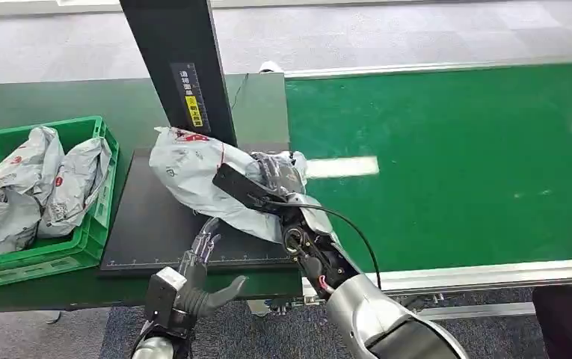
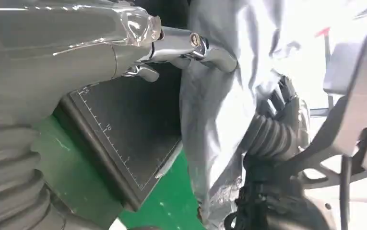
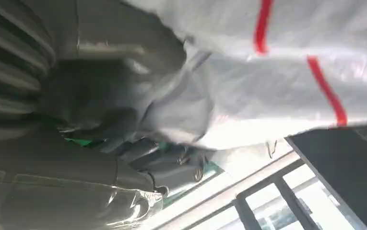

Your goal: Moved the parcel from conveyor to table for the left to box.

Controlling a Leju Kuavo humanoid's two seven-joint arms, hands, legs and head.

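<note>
Head view, surface: a black mat (image 1: 155, 224) is laid on the dark green table (image 1: 58, 97); the green conveyor (image 1: 454, 164) adjoins it.
Right hand (image 1: 279, 179): fingers are opening at the grey parcel (image 1: 193, 168).
Left hand (image 1: 197, 280): fingers are spread.
Room: grey carpet (image 1: 417, 34).

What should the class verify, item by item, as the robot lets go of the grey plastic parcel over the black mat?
1. Right robot hand grips the grey plastic parcel: no, it is letting go.
2. Parcel is above the black ruled mat: ok.
3. Parcel rests fully on the mat: cannot tell.
4. Left robot hand is free to take over: ok, its fingers are apart and hold nothing.
5. Left robot hand's fingers are touching the parcel: cannot tell.
6. Green plastic crate has room: cannot tell, two grey parcels already lie in it.
</note>
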